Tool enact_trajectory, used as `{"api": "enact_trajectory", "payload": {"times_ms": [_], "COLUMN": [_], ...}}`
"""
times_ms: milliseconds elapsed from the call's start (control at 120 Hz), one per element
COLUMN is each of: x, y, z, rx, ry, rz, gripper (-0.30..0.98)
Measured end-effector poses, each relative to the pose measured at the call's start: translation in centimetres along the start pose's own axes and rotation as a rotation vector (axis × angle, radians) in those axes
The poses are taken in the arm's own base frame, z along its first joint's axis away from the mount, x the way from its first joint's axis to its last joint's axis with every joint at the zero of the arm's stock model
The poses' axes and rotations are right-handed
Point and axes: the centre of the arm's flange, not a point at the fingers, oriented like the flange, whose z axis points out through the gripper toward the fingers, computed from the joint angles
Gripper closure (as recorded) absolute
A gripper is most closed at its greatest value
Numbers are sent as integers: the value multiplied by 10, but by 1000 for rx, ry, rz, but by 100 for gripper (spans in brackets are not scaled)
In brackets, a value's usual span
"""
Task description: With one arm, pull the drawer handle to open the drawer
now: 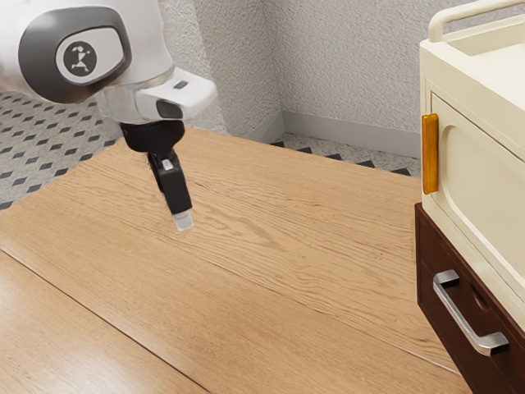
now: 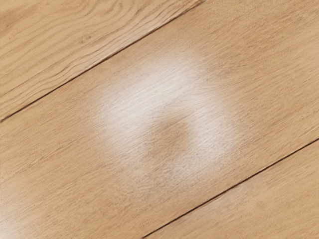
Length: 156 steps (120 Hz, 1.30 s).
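You have one arm (image 1: 102, 57) with one gripper (image 1: 184, 220), one table (image 1: 279, 263), and one cabinet (image 1: 484, 176) bearing one brown drawer (image 1: 435, 250), one silver handle (image 1: 463, 321) and one amber handle (image 1: 430, 154). The silver handle lies well apart from your gripper, toward the exterior view's right. Your gripper points down over the table; you can't tell whether it's open or closed.

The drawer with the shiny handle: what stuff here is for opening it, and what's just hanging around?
For the job:
- silver handle, the part to pull
- dark brown drawer front
- robot's gripper

Just around:
- orange strip
- cream panel above the drawer
- wooden table
- pale wall
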Motion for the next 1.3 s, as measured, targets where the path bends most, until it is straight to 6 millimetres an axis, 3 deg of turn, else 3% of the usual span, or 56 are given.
{"api": "enact_trajectory", "payload": {"times_ms": [400, 708, 892, 1083, 1300], "x": [16, 37, 35, 31, 47], "y": [-1, 52, 73, 96, 122], "z": [4, 12, 14, 30, 47], "rx": [23, 21, 18, 53, 128], "ry": [70, 58, 64, 89, 154], "rz": [185, 545, 744, 916, 1081], "gripper": [0, 0, 0, 0, 0]}}
